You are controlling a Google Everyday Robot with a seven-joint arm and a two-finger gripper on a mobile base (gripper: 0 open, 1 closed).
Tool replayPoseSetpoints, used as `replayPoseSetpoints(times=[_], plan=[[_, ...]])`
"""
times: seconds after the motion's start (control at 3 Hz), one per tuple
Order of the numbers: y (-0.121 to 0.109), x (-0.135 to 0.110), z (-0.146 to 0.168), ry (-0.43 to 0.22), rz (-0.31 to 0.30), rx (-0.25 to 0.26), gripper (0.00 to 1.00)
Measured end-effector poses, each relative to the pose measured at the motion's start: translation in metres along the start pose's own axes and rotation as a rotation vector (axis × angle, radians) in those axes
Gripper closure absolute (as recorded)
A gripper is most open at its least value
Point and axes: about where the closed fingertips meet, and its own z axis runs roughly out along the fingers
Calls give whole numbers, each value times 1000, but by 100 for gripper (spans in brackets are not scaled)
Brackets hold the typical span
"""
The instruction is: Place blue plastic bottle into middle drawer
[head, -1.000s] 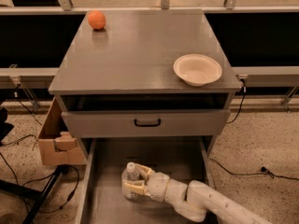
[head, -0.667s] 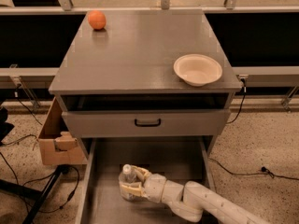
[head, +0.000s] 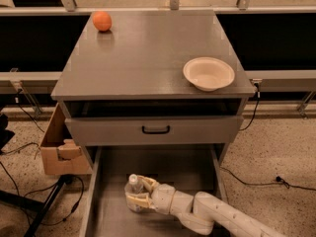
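Note:
The blue plastic bottle (head: 134, 194), clear with a white cap, stands roughly upright inside the open middle drawer (head: 187, 169), on its grey floor left of centre. My gripper (head: 139, 195) reaches in from the lower right on a white arm, and its pale fingers (head: 149, 184) are opening around the bottle's body. The bottle's lower part is hidden behind the fingers.
A grey drawer front with a black handle (head: 155, 130) is above the open drawer. On the cabinet top sit an orange ball (head: 101, 20) at the back left and a white bowl (head: 209, 73) at the right. A cardboard box (head: 59, 149) and cables lie on the floor at left.
The gripper with the bottle has moved a little to the left and toward the drawer's front. The ball and bowl have not moved.

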Motion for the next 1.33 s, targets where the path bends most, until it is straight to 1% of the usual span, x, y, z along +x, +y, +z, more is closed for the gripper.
replayPoseSetpoints(times=[0.67, 1.0, 1.33], plan=[[2, -1, 2, -2, 0, -5, 11], [3, -1, 3, -3, 0, -7, 0], [7, -10, 1, -2, 0, -47, 0]])
